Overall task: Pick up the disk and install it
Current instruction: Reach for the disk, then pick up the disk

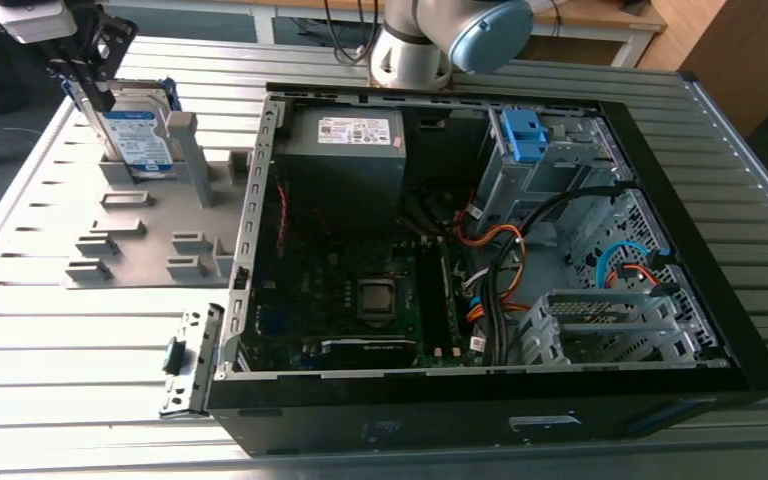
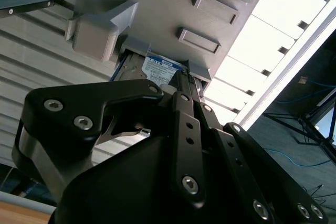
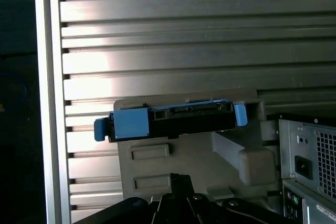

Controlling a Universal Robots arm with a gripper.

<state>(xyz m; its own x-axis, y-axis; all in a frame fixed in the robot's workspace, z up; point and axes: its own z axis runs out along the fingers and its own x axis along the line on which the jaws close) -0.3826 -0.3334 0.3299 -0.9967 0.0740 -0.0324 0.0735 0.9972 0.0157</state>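
The disk [image 1: 139,135] stands in its grey holder [image 1: 144,235], the gripper [image 2: 179,80] at its top; the jaws do not grip it. Installing into the open case [image 1: 424,412] remains, we judge

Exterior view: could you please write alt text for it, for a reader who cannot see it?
The gripper is at the top of the disk, which stands upright in a grey holder on a slatted metal table. To the exterior view's right lies an open computer case, its board and cables exposed.
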